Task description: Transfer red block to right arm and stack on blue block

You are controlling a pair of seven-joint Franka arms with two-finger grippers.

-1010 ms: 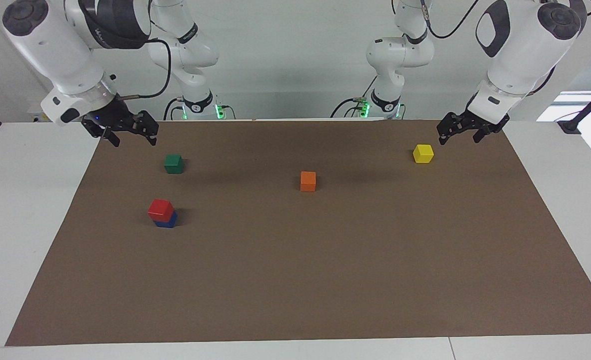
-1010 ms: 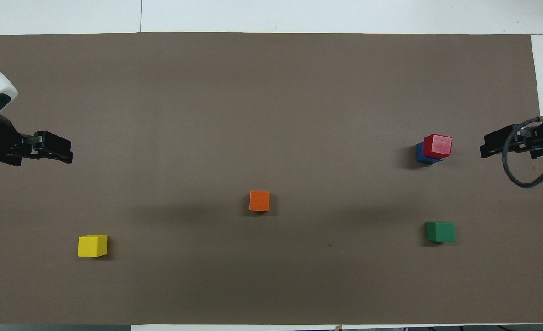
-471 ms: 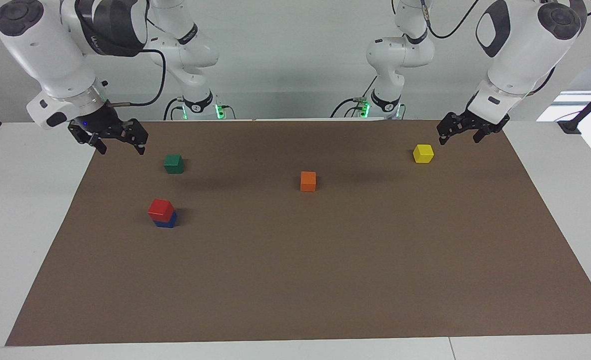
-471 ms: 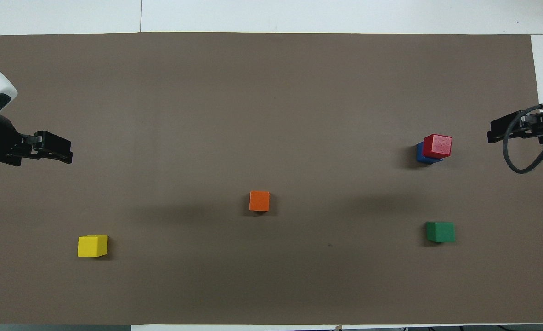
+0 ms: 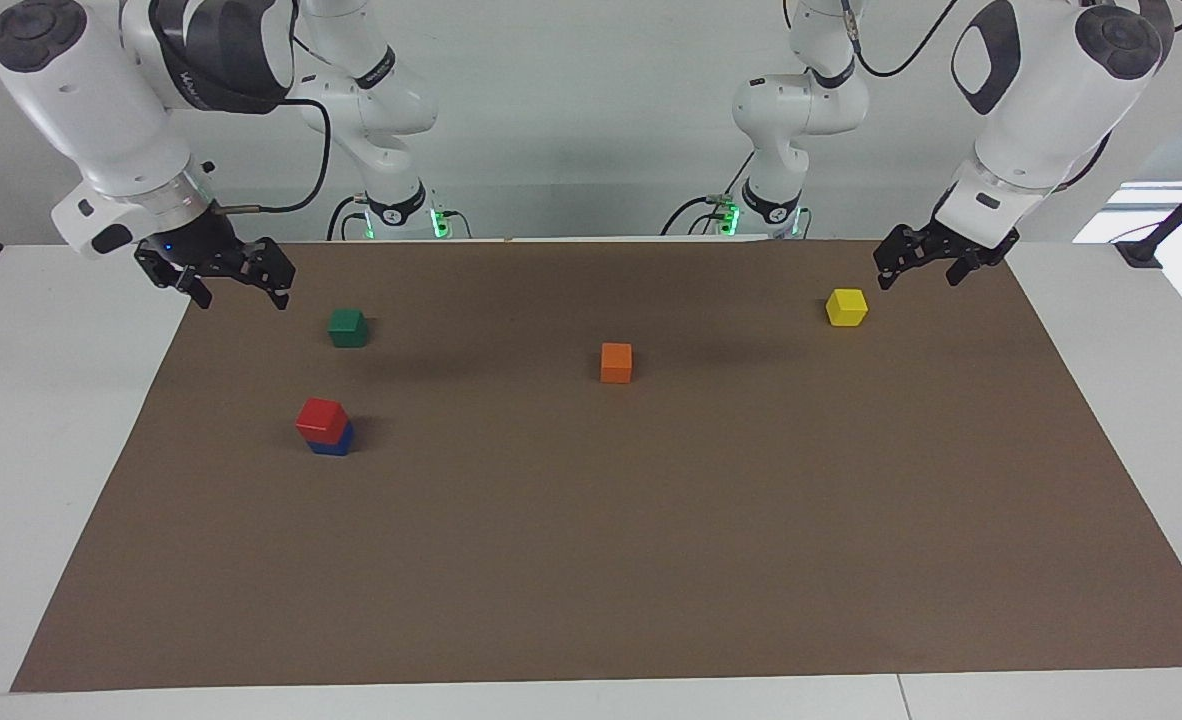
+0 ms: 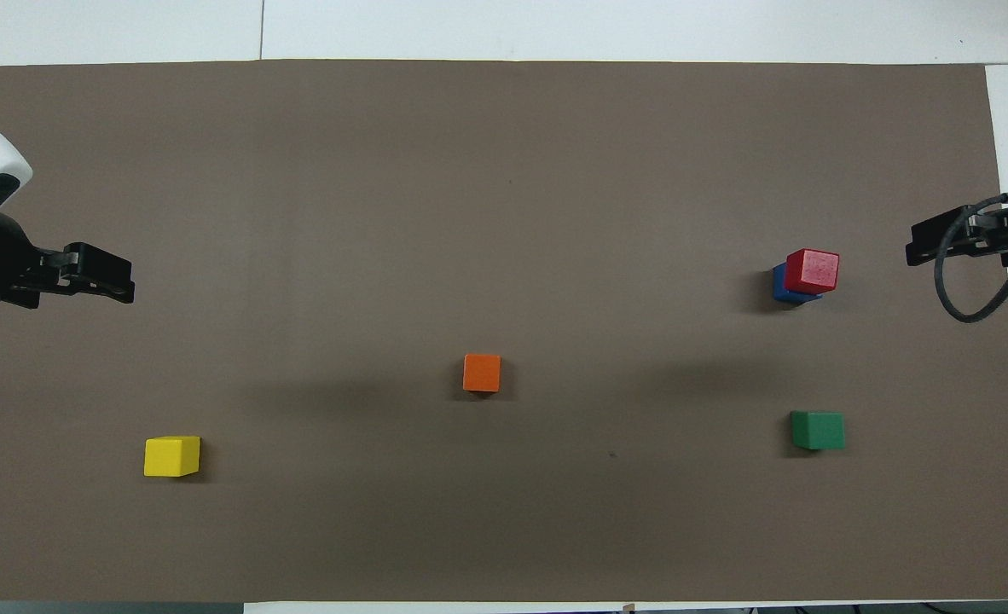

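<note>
The red block (image 5: 322,419) sits on the blue block (image 5: 335,443). Both hands, right (image 5: 234,283) and left (image 5: 919,266), hang open and empty over the desk (image 5: 591,560).

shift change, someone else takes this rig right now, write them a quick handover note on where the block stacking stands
Right claw: open, holding nothing, raised over the mat edge at the right arm's end of the table, near the green block.
Left claw: open, holding nothing, waiting above the mat near the yellow block.
Red block: sits on the blue block, turned a little askew on it, farther from the robots than the green block.
Orange block: alone mid-mat.
Done: handover and stacking; both claws are clear of the stack.
Left: nothing visible; perhaps check the stack sits steady.
</note>
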